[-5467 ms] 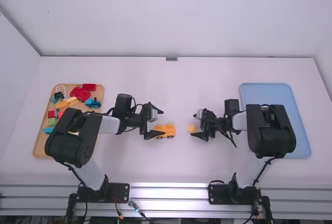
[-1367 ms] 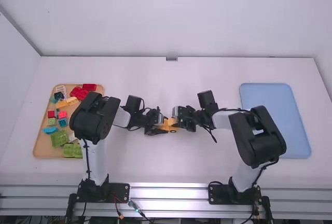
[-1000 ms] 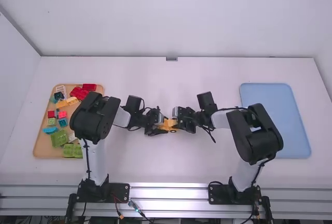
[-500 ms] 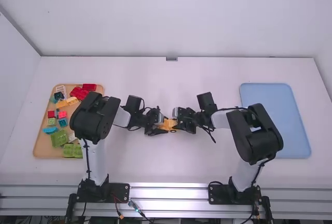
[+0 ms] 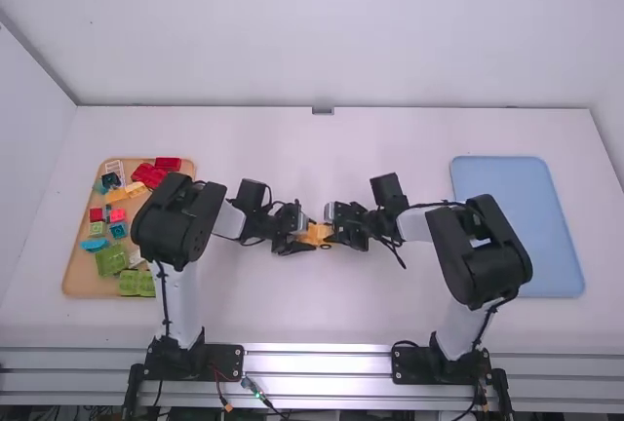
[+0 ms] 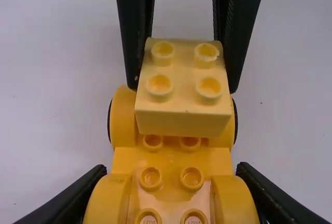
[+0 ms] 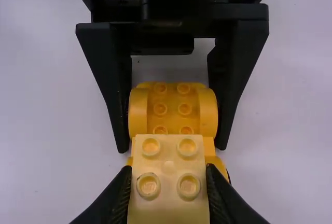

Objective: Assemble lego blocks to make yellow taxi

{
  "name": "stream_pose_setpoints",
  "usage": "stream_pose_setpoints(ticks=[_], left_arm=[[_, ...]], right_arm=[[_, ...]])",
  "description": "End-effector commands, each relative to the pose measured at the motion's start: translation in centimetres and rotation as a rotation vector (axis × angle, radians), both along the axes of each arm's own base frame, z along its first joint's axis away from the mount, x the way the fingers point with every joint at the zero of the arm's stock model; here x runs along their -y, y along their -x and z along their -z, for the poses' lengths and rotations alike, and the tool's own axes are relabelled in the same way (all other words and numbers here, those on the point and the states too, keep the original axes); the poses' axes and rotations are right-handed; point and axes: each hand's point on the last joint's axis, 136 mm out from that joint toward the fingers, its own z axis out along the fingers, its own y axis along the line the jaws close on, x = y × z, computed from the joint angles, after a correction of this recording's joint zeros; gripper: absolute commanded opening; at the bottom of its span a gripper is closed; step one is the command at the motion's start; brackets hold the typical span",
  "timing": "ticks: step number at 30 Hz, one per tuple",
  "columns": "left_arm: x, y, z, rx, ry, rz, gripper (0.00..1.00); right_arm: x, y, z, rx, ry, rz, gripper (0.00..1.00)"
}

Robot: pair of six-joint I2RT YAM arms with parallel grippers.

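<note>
"At the left, there's that wooden tray (image 5: 82,281), heaped with spare bricks, and the left arm (image 5: 175,216) leans over its inner edge."

"And the left fingers (image 7: 120,125)?"

"Pinching the yellow car base (image 6: 171,156) by its sides, wheels and all, in the middle of the counter (image 5: 322,319). Holding it steady, I'd say."

"So we're at the joining step. What's that on top?"

"The pale yellow block (image 6: 184,117), over the end nearer the right arm (image 5: 487,246). The right fingers (image 6: 234,63) have it gripped on two sides, studs up. Whether it's pressed home, I can't tell."

"Then I'd want the studs lined up, a firm push straight down, and only afterwards a release. Go in crooked and it might perch on one corner."

"Tight work, too. Those two sets of fingers are very near each other, so sliding sideways could bump them. I'd let the right one go upward, then back."

"Has it space?"

"Plenty of white counter runs off towards the back wall, and more on the near side between the arms. Far right, the blue tray (image 5: 517,173) lies partly under the right arm's elbow, so I'd watch that edge."
</note>
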Motion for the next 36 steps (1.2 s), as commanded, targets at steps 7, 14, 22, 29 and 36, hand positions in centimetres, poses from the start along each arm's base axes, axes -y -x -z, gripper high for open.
stream_pose_setpoints(ticks=[7,14,22,29,36], left_arm=[[-0.44,1.26,2.31,-0.083,-0.059,-0.024,0.59],[-0.42,1.26,2.30,-0.083,-0.059,-0.024,0.59],[-0.41,1.23,2.28,-0.080,-0.059,-0.024,0.58],[-0.41,1.21,2.27,-0.080,-0.059,-0.024,0.58],[-0.42,1.22,2.27,-0.080,-0.058,-0.024,0.57]], right_arm=[[-0.22,-0.21,-0.01,0.011,-0.008,-0.007,0.17],[-0.22,-0.13,0.03,0.006,-0.007,-0.006,0.17],[-0.20,-0.14,0.03,0.005,-0.007,-0.005,0.23],[-0.22,-0.13,0.04,0.005,-0.006,-0.005,0.34],[-0.22,-0.13,0.03,0.005,-0.007,-0.006,0.40]])
